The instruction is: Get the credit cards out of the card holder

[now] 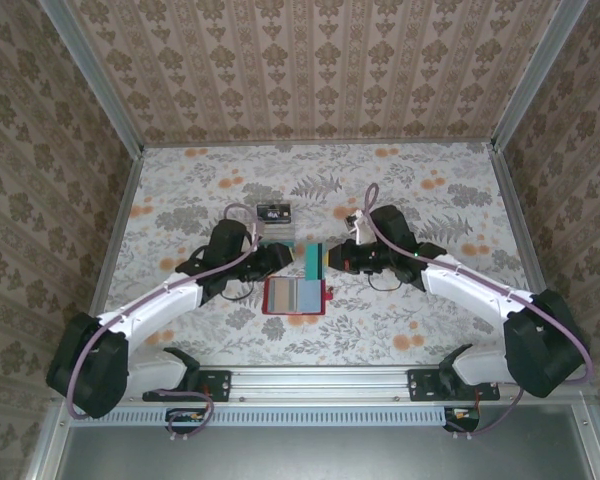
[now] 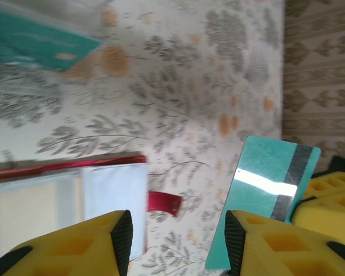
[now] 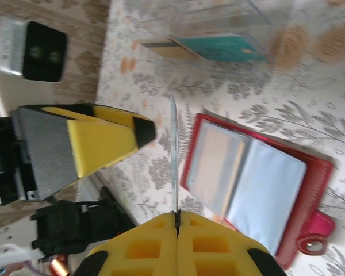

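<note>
The card holder [image 1: 296, 296], a red wallet, lies open and flat on the floral table, showing greyish and light-blue panels [image 3: 250, 187] and its red tab [image 2: 164, 202]. A teal credit card [image 1: 311, 260] with a dark stripe [image 2: 264, 192] hangs just above the wallet's far edge, and my right gripper [image 3: 176, 217] is shut on its edge. My left gripper [image 2: 178, 230] stands open beside that card, with the card's edge between its fingers, close to its right finger. A second teal card [image 3: 218, 46] rests in a clear tray.
The clear plastic tray [image 3: 241, 17] stands just beyond the wallet. A black bank card sits at its far end. Patterned walls close in the table at the left, right and back.
</note>
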`<state>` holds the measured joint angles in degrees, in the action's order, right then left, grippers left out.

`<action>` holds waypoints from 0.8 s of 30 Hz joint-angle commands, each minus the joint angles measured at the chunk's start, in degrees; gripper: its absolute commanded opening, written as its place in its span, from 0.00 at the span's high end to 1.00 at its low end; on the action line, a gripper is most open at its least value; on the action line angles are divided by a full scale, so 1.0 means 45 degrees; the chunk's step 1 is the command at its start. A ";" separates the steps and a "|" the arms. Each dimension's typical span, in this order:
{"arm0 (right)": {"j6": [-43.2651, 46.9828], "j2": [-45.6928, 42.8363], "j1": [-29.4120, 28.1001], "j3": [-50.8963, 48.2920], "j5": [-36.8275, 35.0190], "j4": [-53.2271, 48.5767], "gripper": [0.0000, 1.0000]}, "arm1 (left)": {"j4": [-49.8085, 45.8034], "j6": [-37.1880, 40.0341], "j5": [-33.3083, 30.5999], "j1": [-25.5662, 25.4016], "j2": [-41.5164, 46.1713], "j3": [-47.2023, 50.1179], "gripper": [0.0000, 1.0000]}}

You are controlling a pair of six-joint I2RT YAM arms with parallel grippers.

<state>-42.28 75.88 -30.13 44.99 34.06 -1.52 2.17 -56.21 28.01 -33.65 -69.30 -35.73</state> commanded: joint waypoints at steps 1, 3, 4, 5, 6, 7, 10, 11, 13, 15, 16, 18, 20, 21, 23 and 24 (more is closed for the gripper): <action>0.0024 -0.0226 0.0127 0.0313 0.1729 0.0976 1.00 | 0.2474 -0.0881 0.1658 0.0075 0.0067 0.0221 0.54; 0.0002 -0.0202 0.0133 0.0321 0.2025 0.1219 1.00 | 0.3369 -0.1199 0.2179 0.0075 0.0067 0.0328 0.55; -0.0008 -0.0213 0.0152 0.0314 0.2111 0.1306 1.00 | 0.3808 -0.1327 0.2497 0.0075 0.0054 0.0388 0.55; -0.0037 -0.0220 0.0168 0.0296 0.2142 0.1384 1.00 | 0.4092 -0.1405 0.2682 0.0077 0.0067 0.0425 0.56; -0.0071 -0.0224 0.0172 0.0270 0.2166 0.1471 1.00 | 0.4188 -0.1417 0.2783 0.0075 0.0077 0.0434 0.57; -0.0147 -0.0226 0.0191 0.0226 0.2214 0.1632 1.00 | 0.4232 -0.1407 0.2885 0.0075 0.0129 0.0439 0.58; -0.0383 -0.0260 0.0201 0.0177 0.2410 0.2078 1.00 | 0.4080 -0.1320 0.3012 0.0095 0.0271 0.0488 0.60; -0.0408 -0.0279 0.0216 0.0163 0.2414 0.2124 1.00 | 0.4051 -0.1300 0.3086 0.0115 0.0318 0.0519 0.61; -0.0409 -0.0299 0.0214 0.0175 0.2421 0.2154 1.00 | 0.4005 -0.1280 0.3185 0.0134 0.0361 0.0556 0.62; -0.0423 -0.0299 0.0249 0.0177 0.2411 0.2173 1.00 | 0.3997 -0.1260 0.3305 0.0172 0.0399 0.0610 0.65; -0.0428 -0.0299 0.0250 0.0175 0.2393 0.2178 1.00 | 0.4074 -0.1273 0.3373 0.0173 0.0452 0.0665 0.68; -0.0447 -0.0319 0.0267 0.0160 0.2373 0.2211 1.00 | 0.4141 -0.1301 0.3461 0.0173 0.0599 0.0717 0.72; -0.0467 -0.0318 0.0320 0.0129 0.2304 0.2213 1.00 | 0.4058 -0.1241 0.3559 0.0192 0.0782 0.0716 0.73; -0.0467 -0.0318 0.0343 0.0090 0.2294 0.2222 1.00 | 0.3945 -0.1188 0.3591 0.0192 0.0859 0.0698 0.74; -0.0506 -0.0300 0.0381 0.0042 0.2330 0.2355 1.00 | 0.3691 -0.1049 0.3639 0.0230 0.1055 0.0673 0.76; -0.0538 -0.0280 0.0397 0.0020 0.2333 0.2379 1.00 | 0.3591 -0.1012 0.3661 0.0241 0.1128 0.0655 0.77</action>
<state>-43.88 75.81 -28.82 45.06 42.98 6.83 18.46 -61.93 42.46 -33.17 -66.06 -32.73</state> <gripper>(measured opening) 0.060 0.236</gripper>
